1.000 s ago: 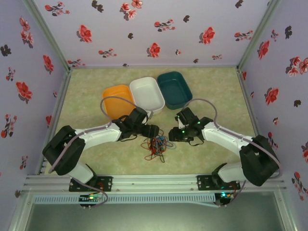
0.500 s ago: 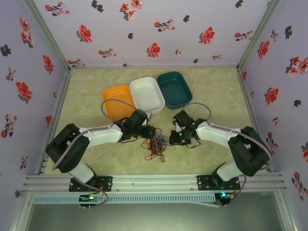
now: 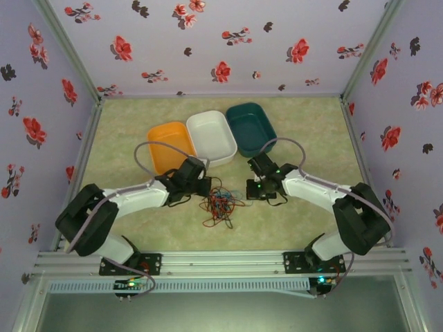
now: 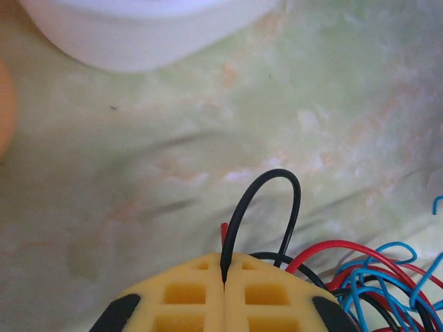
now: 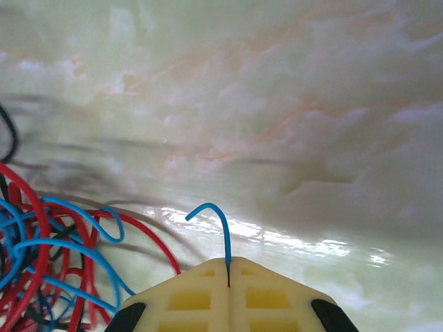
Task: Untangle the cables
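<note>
The cables lie as a loose tangle of red, blue and black wires on the table between my two arms. My left gripper is shut on a black cable, which loops up out of the pressed-together jaws; a red tip pokes out beside it. On the other side, my right gripper is shut on a blue cable whose free end curls over to the left. From above, the left gripper sits at the tangle's left edge and the right gripper at its right edge. More red and blue loops lie left of the right gripper.
Three trays stand in a row behind the tangle: orange, white and teal. The white tray is close ahead of the left gripper. Flowered walls close in the table on three sides.
Both grippers have gone from open to shut, each on a wire. They have drawn slightly apart, and the tangle still lies between them.
</note>
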Controlling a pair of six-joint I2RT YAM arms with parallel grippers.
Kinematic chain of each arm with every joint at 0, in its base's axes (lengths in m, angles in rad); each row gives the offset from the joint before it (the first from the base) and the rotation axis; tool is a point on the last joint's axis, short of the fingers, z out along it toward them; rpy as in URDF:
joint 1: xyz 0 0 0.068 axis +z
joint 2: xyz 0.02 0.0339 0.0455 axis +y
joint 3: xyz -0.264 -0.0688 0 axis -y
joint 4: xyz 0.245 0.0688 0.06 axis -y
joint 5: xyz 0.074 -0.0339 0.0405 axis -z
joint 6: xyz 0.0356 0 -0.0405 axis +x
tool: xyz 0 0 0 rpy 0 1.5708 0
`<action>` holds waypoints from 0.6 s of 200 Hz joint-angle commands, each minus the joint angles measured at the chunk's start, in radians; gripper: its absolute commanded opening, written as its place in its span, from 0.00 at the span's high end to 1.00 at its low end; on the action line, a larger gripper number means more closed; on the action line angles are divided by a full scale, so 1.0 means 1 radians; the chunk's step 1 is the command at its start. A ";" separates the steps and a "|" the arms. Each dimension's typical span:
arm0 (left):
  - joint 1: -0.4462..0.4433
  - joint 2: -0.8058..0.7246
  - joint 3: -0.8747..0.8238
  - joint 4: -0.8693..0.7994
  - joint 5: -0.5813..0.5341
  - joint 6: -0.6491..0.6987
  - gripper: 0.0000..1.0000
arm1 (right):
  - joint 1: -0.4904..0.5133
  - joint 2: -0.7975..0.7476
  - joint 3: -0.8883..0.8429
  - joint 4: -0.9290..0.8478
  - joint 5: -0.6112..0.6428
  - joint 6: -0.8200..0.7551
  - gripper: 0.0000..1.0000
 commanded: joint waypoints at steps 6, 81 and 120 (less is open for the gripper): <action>0.023 -0.062 -0.016 -0.042 -0.080 0.076 1.00 | -0.015 -0.048 0.047 -0.101 0.117 -0.024 0.96; 0.030 -0.073 0.005 -0.048 -0.100 0.122 1.00 | -0.078 -0.101 0.081 -0.166 0.169 -0.015 0.93; 0.031 -0.077 0.005 -0.051 -0.095 0.132 1.00 | -0.120 -0.120 0.072 -0.203 0.209 -0.004 0.90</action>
